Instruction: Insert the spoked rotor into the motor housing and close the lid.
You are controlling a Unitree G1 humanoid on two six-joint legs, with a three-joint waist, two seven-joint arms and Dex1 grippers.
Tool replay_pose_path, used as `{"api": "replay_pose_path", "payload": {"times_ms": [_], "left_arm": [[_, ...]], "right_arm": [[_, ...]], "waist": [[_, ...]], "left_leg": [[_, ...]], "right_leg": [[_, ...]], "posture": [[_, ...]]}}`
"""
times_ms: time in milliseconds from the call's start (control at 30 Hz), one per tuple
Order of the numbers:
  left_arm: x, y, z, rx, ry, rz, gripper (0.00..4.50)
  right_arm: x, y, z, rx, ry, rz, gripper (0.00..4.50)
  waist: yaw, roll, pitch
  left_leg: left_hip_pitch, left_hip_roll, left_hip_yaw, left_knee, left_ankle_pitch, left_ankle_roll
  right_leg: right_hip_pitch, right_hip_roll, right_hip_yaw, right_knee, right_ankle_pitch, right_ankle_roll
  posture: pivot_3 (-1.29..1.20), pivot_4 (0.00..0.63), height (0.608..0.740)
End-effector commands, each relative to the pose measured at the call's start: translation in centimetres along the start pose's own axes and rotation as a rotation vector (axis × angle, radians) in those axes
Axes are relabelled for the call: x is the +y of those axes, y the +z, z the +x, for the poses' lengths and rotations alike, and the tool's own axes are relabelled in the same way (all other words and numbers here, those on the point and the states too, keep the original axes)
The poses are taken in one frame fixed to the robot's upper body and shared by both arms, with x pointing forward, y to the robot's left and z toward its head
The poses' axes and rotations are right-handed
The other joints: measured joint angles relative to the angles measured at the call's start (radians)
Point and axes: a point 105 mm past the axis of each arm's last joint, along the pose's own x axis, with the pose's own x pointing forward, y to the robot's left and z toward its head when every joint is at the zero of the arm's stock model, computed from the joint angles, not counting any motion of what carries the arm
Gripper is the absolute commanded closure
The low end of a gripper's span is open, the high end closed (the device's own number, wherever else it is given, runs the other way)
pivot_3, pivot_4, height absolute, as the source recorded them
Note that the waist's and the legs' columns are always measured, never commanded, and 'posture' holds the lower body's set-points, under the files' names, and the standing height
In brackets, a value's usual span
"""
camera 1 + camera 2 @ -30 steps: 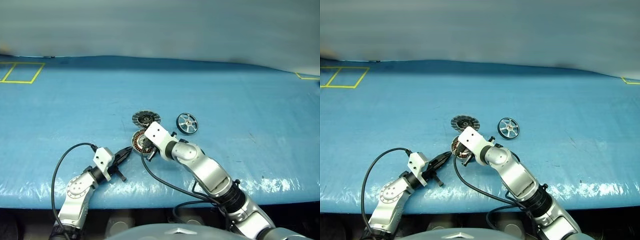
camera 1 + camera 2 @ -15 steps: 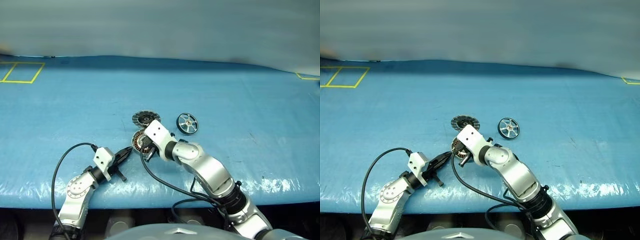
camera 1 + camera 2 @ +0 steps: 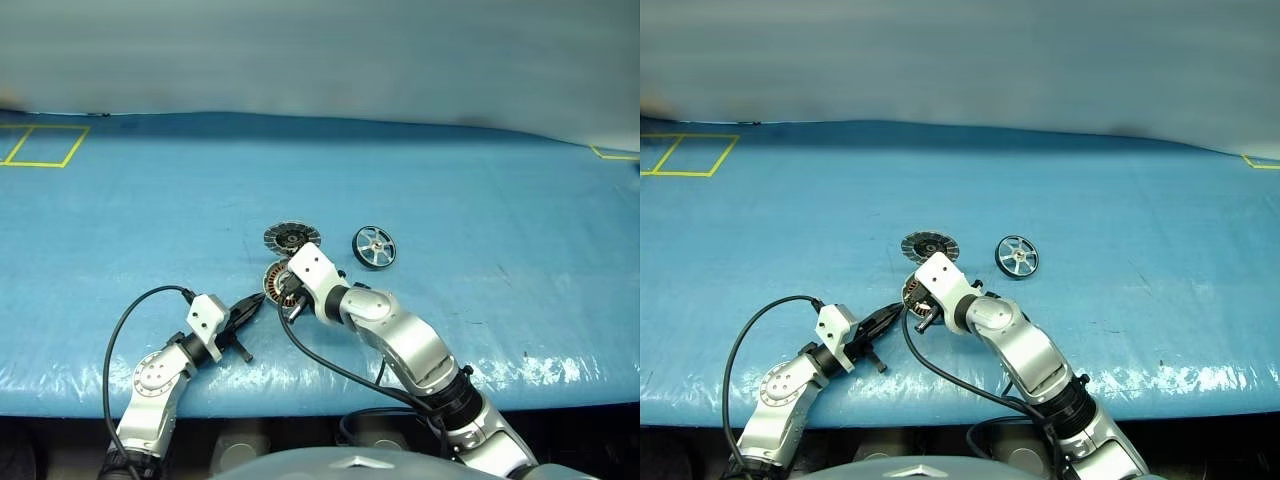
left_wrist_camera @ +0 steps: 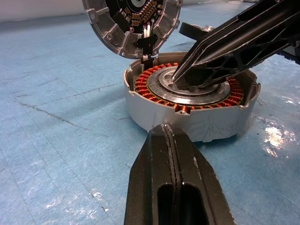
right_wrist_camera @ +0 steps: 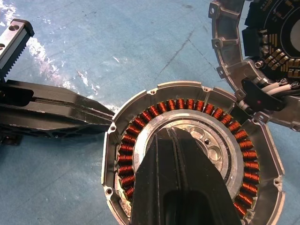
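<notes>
Copper-wound round motor housing [image 5: 197, 154] on crinkled blue sheet [image 3: 480, 200], both black tapered grippers [image 4: 171, 140] [image 5: 171, 136] closed, empty.

Right gripper [image 5: 166, 133] rolled slightly about its own axis since a second ago, tips pressed together on motor housing's [image 5: 192, 164] silver centre.

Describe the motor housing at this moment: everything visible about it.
The motor housing is a shallow round grey metal shell lying flat on the blue table, open face up. A ring of copper-brown windings circles a silver centre, no rotor inside. The shut right gripper presses its tip on that centre; the shut left gripper touches the rim. The lid joins it by wires.
</notes>
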Motion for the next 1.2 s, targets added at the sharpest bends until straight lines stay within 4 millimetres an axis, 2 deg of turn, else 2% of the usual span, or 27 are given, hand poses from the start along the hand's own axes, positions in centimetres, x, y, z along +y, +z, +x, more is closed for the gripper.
{"api": "replay_pose_path", "payload": {"times_ms": [33, 300, 733, 1200], "left_arm": [[-0.5, 0.4, 0.3, -0.010, -0.021, 0.005, 4.50], [-0.5, 0.3, 0.3, -0.006, -0.025, 0.004, 4.50], [-0.4, 0.4, 0.1, -0.006, -0.023, 0.007, 4.50], [-0.3, 0.3, 0.1, -0.006, -0.024, 0.005, 4.50]], "right_arm": [[-0.2, -0.9, -0.4, 0.031, 0.000, 0.022, 4.49], [-0.7, -1.7, -1.2, 0.056, -0.008, 0.042, 4.49], [-1.0, 0.4, -2.3, -0.019, -0.028, 0.030, 4.49], [-0.3, 1.4, -0.5, -0.053, -0.042, 0.019, 4.49]], "waist": [[0.000, 0.000, 0.000], [0.001, 0.000, -0.001], [0.002, 0.000, -0.001], [0.001, 0.000, -0.001]], "left_leg": [[0.000, 0.000, 0.000, 0.000, 0.000, 0.000], [0.000, 0.000, 0.000, 0.001, 0.000, 0.000], [0.000, 0.000, 0.000, 0.001, 0.000, 0.000], [0.000, 0.000, 0.000, 0.001, 0.000, 0.000]], "right_leg": [[0.000, 0.000, 0.000, 0.000, 0.000, 0.000], [0.000, 0.000, 0.000, 0.000, 0.000, 0.000], [0.000, 0.000, 0.000, 0.000, 0.000, 0.000], [0.000, 0.000, 0.000, 0.001, 0.000, 0.000]], "posture": [[0.00, 0.150, 0.740], [0.00, 0.150, 0.740], [0.00, 0.150, 0.740], [0.00, 0.150, 0.740]]}}
